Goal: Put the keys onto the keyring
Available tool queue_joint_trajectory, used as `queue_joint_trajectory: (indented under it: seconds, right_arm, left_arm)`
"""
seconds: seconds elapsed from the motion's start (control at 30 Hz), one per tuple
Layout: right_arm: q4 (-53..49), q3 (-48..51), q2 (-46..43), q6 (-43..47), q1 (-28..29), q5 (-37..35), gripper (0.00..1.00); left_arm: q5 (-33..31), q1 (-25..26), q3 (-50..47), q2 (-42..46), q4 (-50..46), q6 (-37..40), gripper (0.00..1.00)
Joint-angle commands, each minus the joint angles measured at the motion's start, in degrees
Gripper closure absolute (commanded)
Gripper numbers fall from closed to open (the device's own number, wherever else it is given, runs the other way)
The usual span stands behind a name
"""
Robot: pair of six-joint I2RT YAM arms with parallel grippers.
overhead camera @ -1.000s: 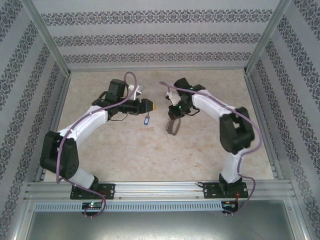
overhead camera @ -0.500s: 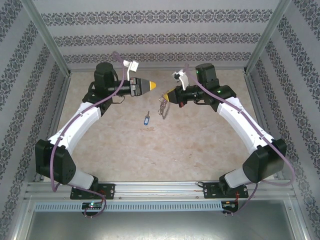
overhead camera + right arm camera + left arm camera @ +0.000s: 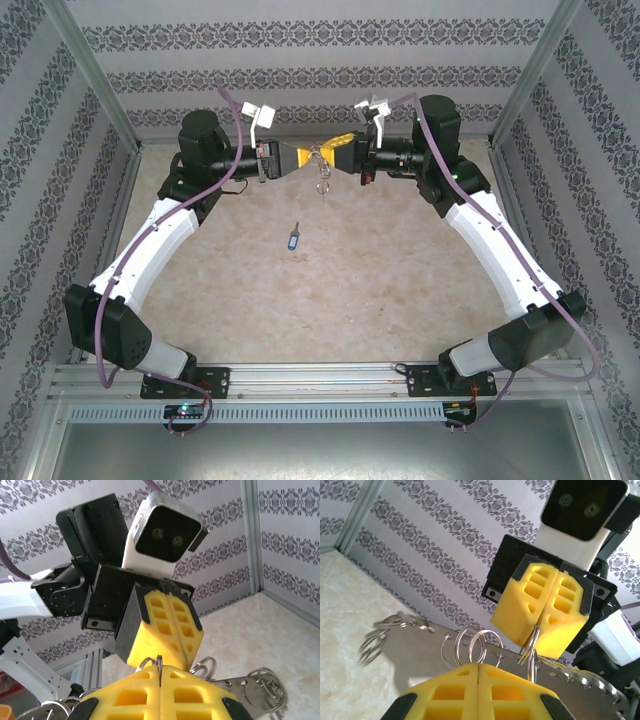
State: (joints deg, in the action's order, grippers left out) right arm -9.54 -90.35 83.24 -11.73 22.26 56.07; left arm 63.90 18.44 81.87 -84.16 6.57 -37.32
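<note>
My two grippers meet tip to tip high near the back wall. The right gripper (image 3: pixel 338 157) (image 3: pixel 159 669) is shut on the keyring (image 3: pixel 321 172), one thin ring pinched in its pad seam. The keyring (image 3: pixel 470 645) is a grey metal piece with several small rings, and some hang loose below. The left gripper (image 3: pixel 300 157) (image 3: pixel 479 666) is shut, its tip against the rings, with no metal showing in its seam. The key (image 3: pixel 292 237), blue-headed with a short silver shaft, lies on the table below and in front of the grippers.
Patterned walls (image 3: pixel 320 70) close the back and sides, with aluminium posts (image 3: pixel 105 95) at the corners. A metal rail (image 3: pixel 320 378) carries both arm bases at the near edge. The marbled table (image 3: pixel 330 300) lies between.
Both arms have risen and swung toward the back wall. The right gripper carried the keyring up off the table, and the two tips closed together. The key stayed put.
</note>
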Motion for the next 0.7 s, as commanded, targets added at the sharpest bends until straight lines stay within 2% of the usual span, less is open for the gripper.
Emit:
queue_joint_trajectory:
  seconds: [0.0, 0.43, 0.5, 0.67]
  right_arm:
    - [5.23, -2.25, -0.46, -2.46, -0.22, 1.3, 1.0]
    - [7.98, -1.37, -0.62, -4.27, -0.38, 0.62, 1.0]
    - [7.79, -0.72, -0.94, -4.01, -0.35, 0.28, 1.0]
    - [8.24, -0.21, -1.11, -4.15, -0.45, 0.12, 1.0]
  left_arm:
    - [1.53, 1.24, 2.63, 0.77, -0.23, 1.85, 0.98]
    - [2.28, 2.94, 4.77, 0.86, 0.54, 0.61, 0.97]
    - [2.71, 3.02, 5.22, 0.77, 1.1, -0.14, 0.93]
    - [3.41, 3.27, 4.92, 0.7, 1.49, -1.1, 0.69]
